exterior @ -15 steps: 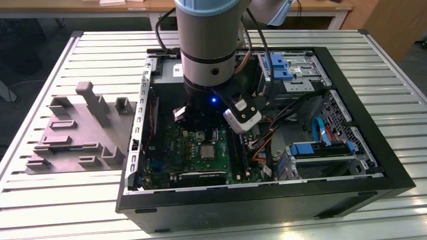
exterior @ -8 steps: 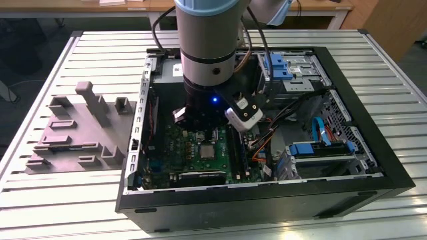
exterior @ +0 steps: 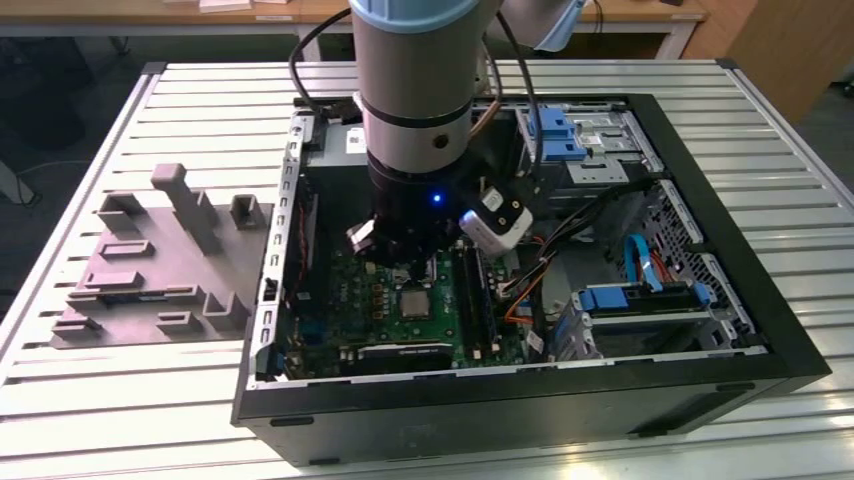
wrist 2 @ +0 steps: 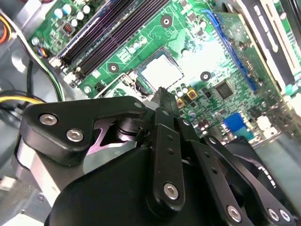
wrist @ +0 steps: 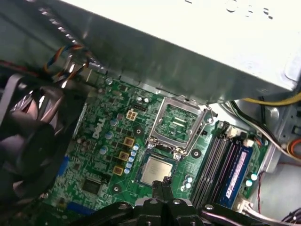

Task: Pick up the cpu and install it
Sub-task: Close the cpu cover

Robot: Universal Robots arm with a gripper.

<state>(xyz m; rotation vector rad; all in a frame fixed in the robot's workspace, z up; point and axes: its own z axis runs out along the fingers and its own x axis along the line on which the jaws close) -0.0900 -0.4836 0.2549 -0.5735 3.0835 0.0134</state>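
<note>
- While the arm reaches down into the open computer case [exterior: 534, 415], we get the wide layout from the exterior view: the grey moulded tray [exterior: 147, 270] sits on the exterior view's left, just beside the case.
- Motherboard [wrist: 106, 155] next, and the wrist cameras put us right above it.
- The first wrist view gives us the socket's hinged frame [wrist: 181, 123], and it's tipped up, not yet clamped.
- And there's the cpu [wrist: 155, 170], lying flat in the socket, so we judge the placing done and the locking left.
- The second wrist view catches it bright, just beyond the fingers.
- The gripper [wrist: 162, 187] hovers just above the chip, fingers pressed together, holding nothing.
</note>
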